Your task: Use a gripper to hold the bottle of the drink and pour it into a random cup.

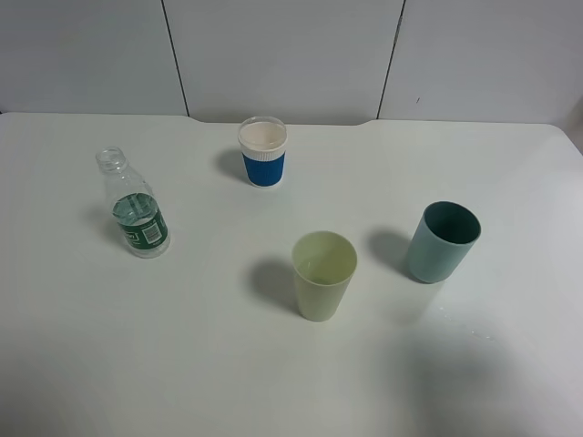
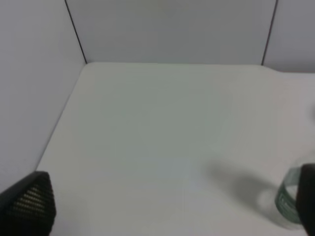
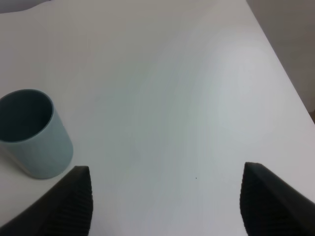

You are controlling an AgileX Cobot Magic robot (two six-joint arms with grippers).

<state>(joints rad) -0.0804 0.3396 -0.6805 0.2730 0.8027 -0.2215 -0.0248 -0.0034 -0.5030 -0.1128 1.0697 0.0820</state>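
Observation:
The clear bottle of the drink [image 1: 137, 208] with a green label stands uncapped on the white table at the left, holding some clear liquid. The pale yellow-green cup [image 1: 323, 275] stands upright near the middle. No arm shows in the high view. In the left wrist view my left gripper [image 2: 167, 206] is open, its fingers [image 2: 30, 202] far apart, and the bottle [image 2: 290, 199] sits beside the far finger, partly hidden. My right gripper [image 3: 170, 204] is open over bare table with nothing between its fingers.
A short blue cup with a white rim [image 1: 262, 151] stands at the back centre. A teal cup [image 1: 442, 241] stands right of the yellow-green one, also seen as the teal cup [image 3: 32, 132] in the right wrist view. Grey wall panels [image 1: 291, 55] bound the table's far edge.

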